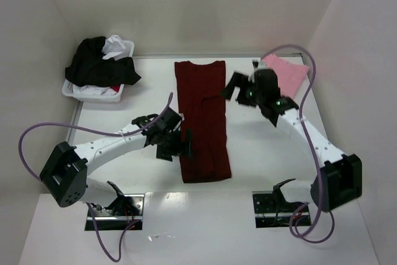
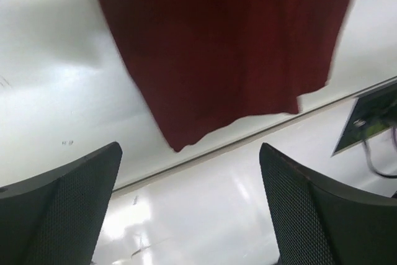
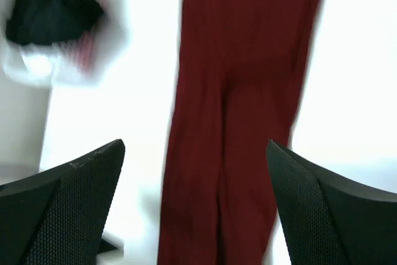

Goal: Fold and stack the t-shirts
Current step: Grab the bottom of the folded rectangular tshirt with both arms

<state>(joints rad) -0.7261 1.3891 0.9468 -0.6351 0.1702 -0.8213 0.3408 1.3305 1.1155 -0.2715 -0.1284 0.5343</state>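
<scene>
My left gripper [image 1: 178, 146] is hovering, spread and empty, at the left edge of the maroon t-shirt [image 1: 201, 122] lying on the tabletop [image 1: 267, 153]; my right gripper [image 1: 234, 91], also spread, is hovering beside its right edge.

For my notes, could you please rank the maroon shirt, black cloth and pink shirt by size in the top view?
1. maroon shirt
2. black cloth
3. pink shirt, partly hidden

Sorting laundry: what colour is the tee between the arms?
The tee is dark maroon; top view.
</scene>
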